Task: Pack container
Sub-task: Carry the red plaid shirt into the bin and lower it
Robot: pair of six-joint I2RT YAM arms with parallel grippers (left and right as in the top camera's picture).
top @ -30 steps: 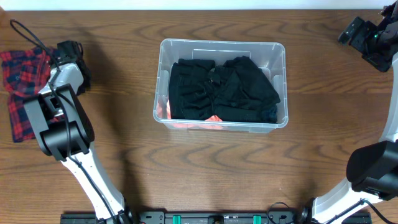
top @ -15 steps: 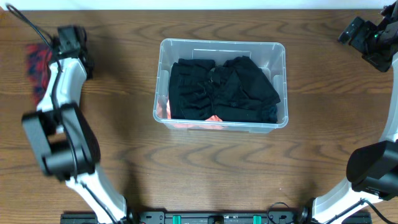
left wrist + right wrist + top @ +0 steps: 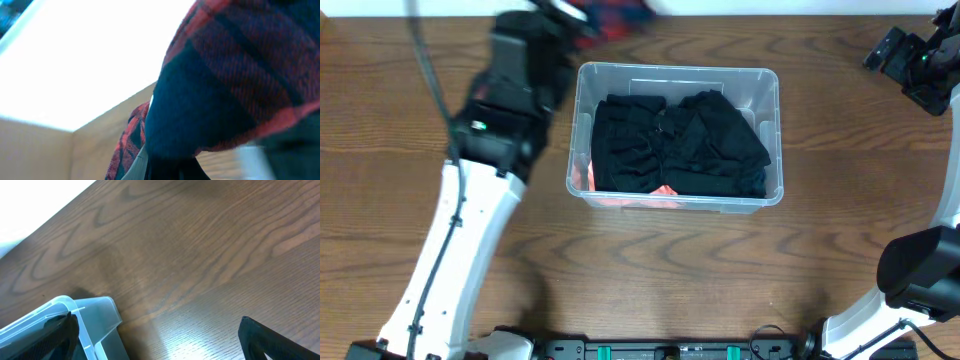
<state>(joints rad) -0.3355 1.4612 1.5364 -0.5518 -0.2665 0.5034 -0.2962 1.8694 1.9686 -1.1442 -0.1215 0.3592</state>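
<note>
Container (image 3: 675, 68) is sitting in the middle, holding black clothes (image 3: 675, 145). Left gripper (image 3: 560, 10) is clenching the red checked cloth (image 3: 615, 15) and is now swinging it from the far left side toward the bin's back corner. Right gripper (image 3: 892, 50) is waiting wide open, well apart.

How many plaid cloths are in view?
1: the plaid cloth, in the left gripper's jaws beyond the container's far-left corner. More could be hidden under the black clothes.
</note>
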